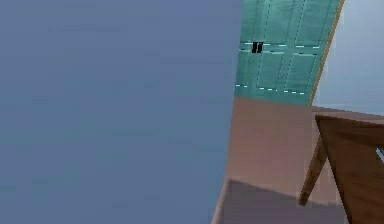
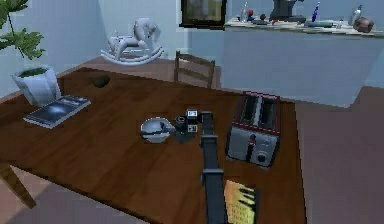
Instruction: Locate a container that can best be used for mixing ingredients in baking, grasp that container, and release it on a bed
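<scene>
Small round bowl [image 2: 154,129] — silvery-grey, upright, on the brown wooden table [image 2: 100,165], near its middle

Blue-grey wall [image 1: 110,100] seen close, teal door [image 1: 285,45] set beyond, dark wooden table [image 2: 110,150] backed by a chair [image 2: 194,68], pale counter [image 2: 300,60] behind

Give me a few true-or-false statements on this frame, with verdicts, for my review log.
1. A toaster stands on the wooden table. True.
2. The potted plant stands on the back counter. False: it is at the table's corner, at the arm side view's left.
3. The tool shows between a round silvery thing and the toaster. True.
4. The door in the forward view is red. False: it is teal.
</scene>
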